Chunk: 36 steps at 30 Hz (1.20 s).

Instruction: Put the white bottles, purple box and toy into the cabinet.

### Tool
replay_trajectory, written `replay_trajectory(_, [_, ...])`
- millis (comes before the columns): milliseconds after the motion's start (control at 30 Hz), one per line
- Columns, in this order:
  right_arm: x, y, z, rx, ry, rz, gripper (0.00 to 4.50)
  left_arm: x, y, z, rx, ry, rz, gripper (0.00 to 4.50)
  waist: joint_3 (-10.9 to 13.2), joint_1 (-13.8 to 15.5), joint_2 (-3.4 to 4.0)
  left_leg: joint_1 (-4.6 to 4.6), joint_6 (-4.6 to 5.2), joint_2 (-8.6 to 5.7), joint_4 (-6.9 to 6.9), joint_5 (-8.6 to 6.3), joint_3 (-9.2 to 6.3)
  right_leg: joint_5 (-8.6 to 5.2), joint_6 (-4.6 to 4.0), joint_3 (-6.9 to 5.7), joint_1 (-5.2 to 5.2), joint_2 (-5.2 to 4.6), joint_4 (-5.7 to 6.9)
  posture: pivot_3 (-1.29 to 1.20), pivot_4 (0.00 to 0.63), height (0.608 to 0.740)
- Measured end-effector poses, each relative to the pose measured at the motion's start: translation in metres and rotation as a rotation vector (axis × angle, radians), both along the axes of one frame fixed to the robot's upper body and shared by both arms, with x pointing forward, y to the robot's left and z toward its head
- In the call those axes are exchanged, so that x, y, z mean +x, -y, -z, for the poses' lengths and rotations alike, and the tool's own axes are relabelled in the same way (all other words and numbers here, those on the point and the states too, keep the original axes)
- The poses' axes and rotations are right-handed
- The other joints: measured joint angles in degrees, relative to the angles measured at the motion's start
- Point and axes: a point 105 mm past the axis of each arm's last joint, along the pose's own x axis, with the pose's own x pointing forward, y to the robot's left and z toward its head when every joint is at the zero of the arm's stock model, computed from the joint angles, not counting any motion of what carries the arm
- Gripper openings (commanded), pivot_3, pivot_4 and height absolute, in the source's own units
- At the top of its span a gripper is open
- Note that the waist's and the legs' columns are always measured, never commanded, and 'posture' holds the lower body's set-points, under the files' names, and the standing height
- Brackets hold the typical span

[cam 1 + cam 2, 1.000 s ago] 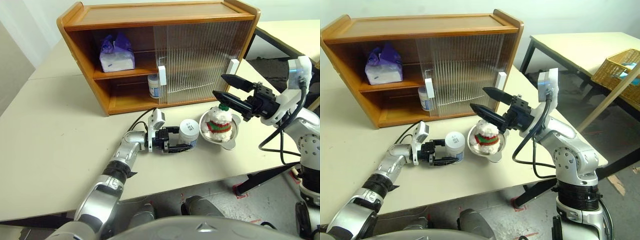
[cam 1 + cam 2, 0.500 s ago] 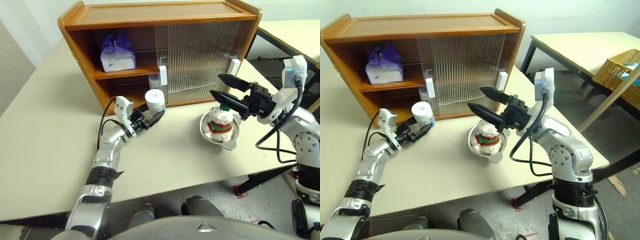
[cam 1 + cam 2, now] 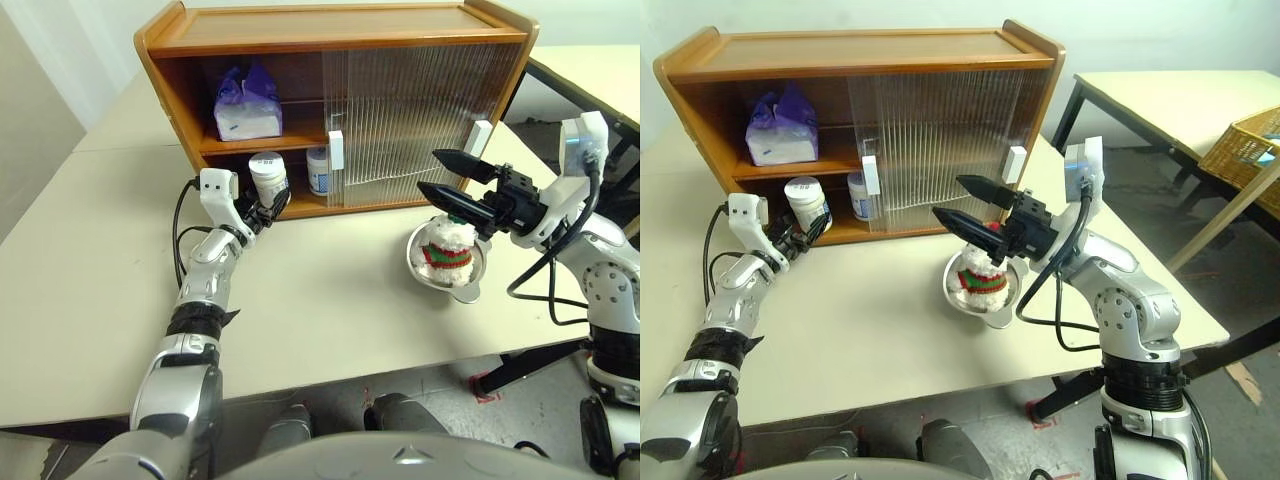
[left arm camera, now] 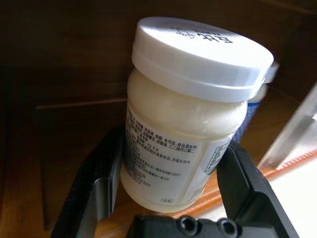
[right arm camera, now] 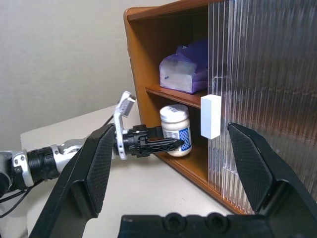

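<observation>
While left gripper (image 3: 268,203) jaws clamp a white bottle (image 3: 267,177) at cabinet (image 3: 340,30) | right gripper (image 3: 446,176) jaws wide

A cabinet (image 3: 340,40) stands at the table's (image 3: 90,270) back, a tissue pack (image 3: 246,105) on its upper shelf, two bottles (image 3: 268,175) at its lower shelf, and a bowl (image 3: 470,285) holding a toy (image 3: 445,248) in front to the right.

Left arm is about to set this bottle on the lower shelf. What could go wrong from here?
1. The held white bottle is going in close to the other white bottle by the sliding door's white handle; it may bump either.
2. The left end effector grips the bottle low on its body, so it might tip on release.
3. The toy sits in a steel bowl under the open right end effector; grabbing it could drag the bowl.
</observation>
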Motion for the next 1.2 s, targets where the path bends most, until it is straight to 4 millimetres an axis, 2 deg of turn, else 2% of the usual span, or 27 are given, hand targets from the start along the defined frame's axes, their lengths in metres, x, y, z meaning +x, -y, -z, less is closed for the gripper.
replay_trajectory(400, [0.000,0.000,0.000,-0.003,0.002,0.010,4.50,0.024,0.003,0.012,0.027,-0.061,-0.189,3.08,0.03,-0.49,-0.04,0.01,0.29,-0.10,0.12,0.18,0.07,-0.15,0.79,0.02,0.10,0.05,-0.03,-0.28,0.000,0.740])
replay_trajectory(567, [0.000,0.000,0.000,-0.003,0.001,0.013,4.50,0.030,0.008,0.014,0.023,-0.077,-0.247,3.08,0.04,-0.95,-0.05,0.05,0.59,-0.41,0.12,0.36,0.10,-0.11,1.13,-0.03,0.21,0.13,-0.03,-0.28,0.000,0.740])
replay_trajectory(767, [0.000,0.000,0.000,-0.003,0.002,0.014,4.50,0.031,0.003,0.018,0.014,-0.098,-0.308,3.08,0.04,-1.82,-0.07,0.05,0.79,-0.92,0.14,0.51,0.10,-0.07,1.53,0.10,0.31,-0.04,-0.05,-0.29,0.000,0.740])
replay_trajectory(900, [0.000,0.000,0.000,-0.004,0.003,0.015,4.50,0.031,0.002,0.018,0.013,-0.097,-0.316,4.47,0.05,-1.98,-0.07,0.05,0.82,-1.05,0.27,0.54,0.11,-0.14,1.47,0.21,0.40,-0.11,-0.10,-0.29,0.000,0.740])
replay_trajectory(933, [0.000,0.000,0.000,-0.004,0.003,0.015,4.50,0.031,0.003,0.017,0.012,-0.094,-0.314,4.47,0.05,-1.98,-0.07,0.05,0.82,-1.06,0.31,0.54,0.11,-0.25,1.26,0.23,0.42,-0.12,-0.10,-0.29,0.000,0.740])
replay_trajectory(1200, [0.000,0.000,-0.001,-0.004,0.004,0.016,4.50,0.030,0.009,0.009,-0.006,-0.035,-0.259,4.47,0.05,-2.07,-0.07,0.05,0.82,-1.12,0.39,0.57,0.15,-0.22,1.27,0.27,0.44,-0.12,-0.08,-0.28,0.000,0.740])
